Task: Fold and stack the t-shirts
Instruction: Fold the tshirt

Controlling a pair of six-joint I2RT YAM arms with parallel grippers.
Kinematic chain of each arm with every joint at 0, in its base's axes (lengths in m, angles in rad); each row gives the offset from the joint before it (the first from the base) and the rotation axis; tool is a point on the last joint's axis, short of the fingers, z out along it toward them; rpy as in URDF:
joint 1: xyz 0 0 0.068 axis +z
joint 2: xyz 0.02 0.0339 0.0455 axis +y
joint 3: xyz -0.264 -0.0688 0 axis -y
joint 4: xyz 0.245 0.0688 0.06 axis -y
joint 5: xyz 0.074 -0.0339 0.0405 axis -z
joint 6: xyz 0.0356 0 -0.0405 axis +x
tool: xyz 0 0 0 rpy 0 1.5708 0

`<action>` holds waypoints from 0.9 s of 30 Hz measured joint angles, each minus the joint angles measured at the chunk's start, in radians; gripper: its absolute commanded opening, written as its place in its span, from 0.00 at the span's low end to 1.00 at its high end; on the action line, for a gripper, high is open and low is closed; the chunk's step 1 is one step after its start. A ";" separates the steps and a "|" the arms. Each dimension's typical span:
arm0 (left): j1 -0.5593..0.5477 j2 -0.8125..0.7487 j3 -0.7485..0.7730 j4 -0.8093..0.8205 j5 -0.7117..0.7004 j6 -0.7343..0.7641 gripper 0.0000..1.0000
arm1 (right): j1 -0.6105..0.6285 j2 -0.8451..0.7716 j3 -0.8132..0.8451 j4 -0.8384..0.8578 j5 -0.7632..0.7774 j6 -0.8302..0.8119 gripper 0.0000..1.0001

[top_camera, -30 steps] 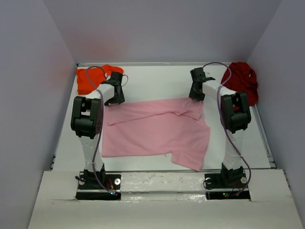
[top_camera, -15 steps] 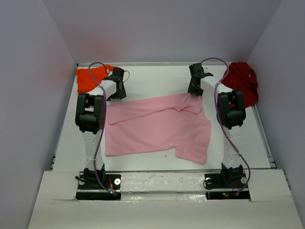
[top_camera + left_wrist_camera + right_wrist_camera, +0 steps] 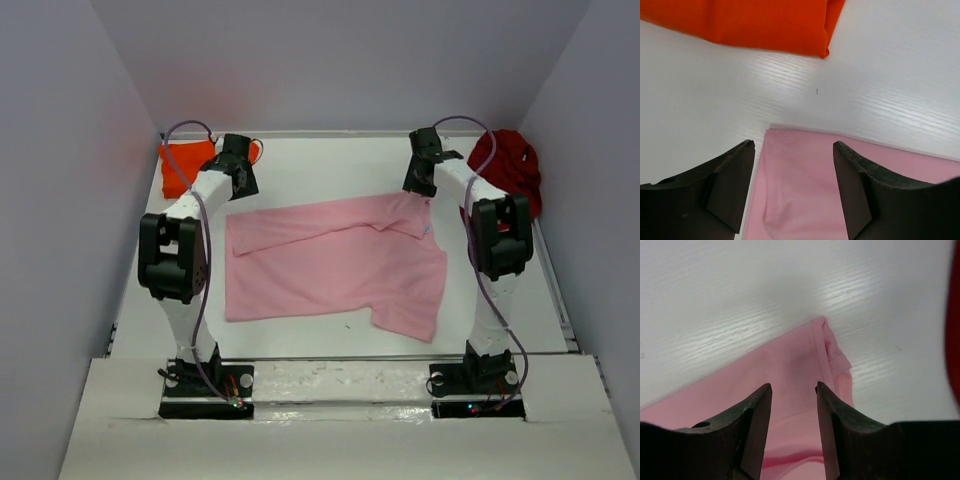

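Observation:
The light pink t-shirt lies across the middle of the table, its far side folded over toward the near side. My left gripper hovers open over its far left corner, the fingers straddling the cloth without pinching it. Over the far right corner my right gripper stands open with a narrower gap, the cloth flat beneath it. The bright orange t-shirt lies folded at the back left, just beyond the left gripper. The dark red t-shirt sits bunched at the back right and shows at the edge of the right wrist view, beside the right gripper.
The white table is boxed in by grey walls on the left, back and right. A raised rim runs along its right side. Both arm bases stand at the near edge.
Both grippers have moved toward the back of the table. The pink t-shirt has slid a little farther back with them and lies flatter, its near right sleeve drawn in.

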 measured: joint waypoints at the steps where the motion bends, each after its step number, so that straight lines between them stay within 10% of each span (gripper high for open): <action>1: -0.002 -0.041 -0.012 0.010 0.000 0.000 0.73 | 0.000 -0.047 -0.023 -0.002 -0.007 -0.003 0.47; 12: -0.080 -0.586 -0.296 0.087 0.028 -0.008 0.74 | 0.019 -0.608 -0.352 0.096 -0.111 0.023 0.48; 27: -0.077 -0.790 -0.554 0.054 0.192 -0.055 0.74 | 0.252 -0.960 -0.827 0.048 -0.172 0.074 0.48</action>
